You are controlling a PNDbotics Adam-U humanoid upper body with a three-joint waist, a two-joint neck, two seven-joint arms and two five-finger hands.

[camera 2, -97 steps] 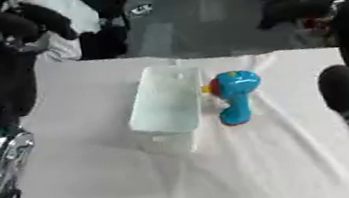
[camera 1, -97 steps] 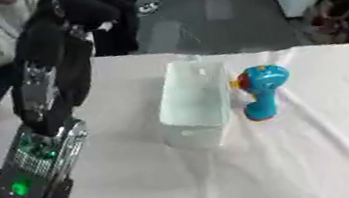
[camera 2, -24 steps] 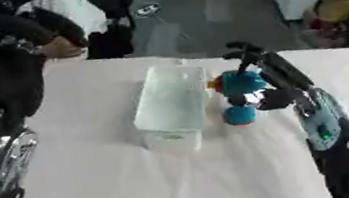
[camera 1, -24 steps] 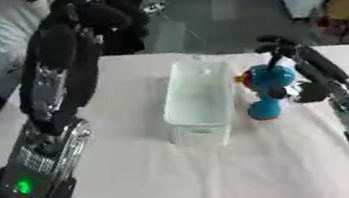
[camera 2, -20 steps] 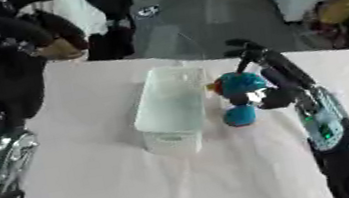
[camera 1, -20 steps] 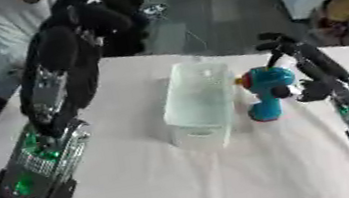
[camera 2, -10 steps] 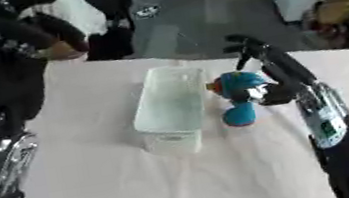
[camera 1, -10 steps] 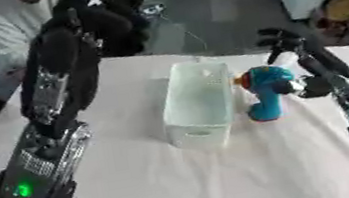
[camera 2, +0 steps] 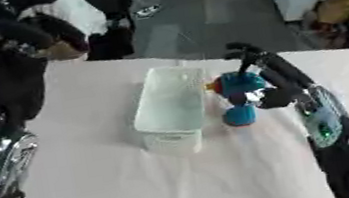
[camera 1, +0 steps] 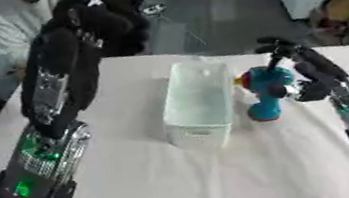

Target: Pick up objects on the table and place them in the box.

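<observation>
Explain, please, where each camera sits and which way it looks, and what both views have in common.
Left eye view: in the head, looking down at the table; the left hand is raised at the upper left, the right hand is at the toy.
Right eye view: beside it, same direction; the left arm fills the left edge, the right arm comes from the lower right.
Both show the box with the blue toy to its right.

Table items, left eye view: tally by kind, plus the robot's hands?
Pale translucent plastic box: 1, open-topped, nothing visible inside
Blue drill-shaped toy with orange tip: 1, upright beside the box
Robot hands: 2, right hand at the toy, left hand raised with fingers curled
Total: 2 items on the white tablecloth, 2 hands
</observation>
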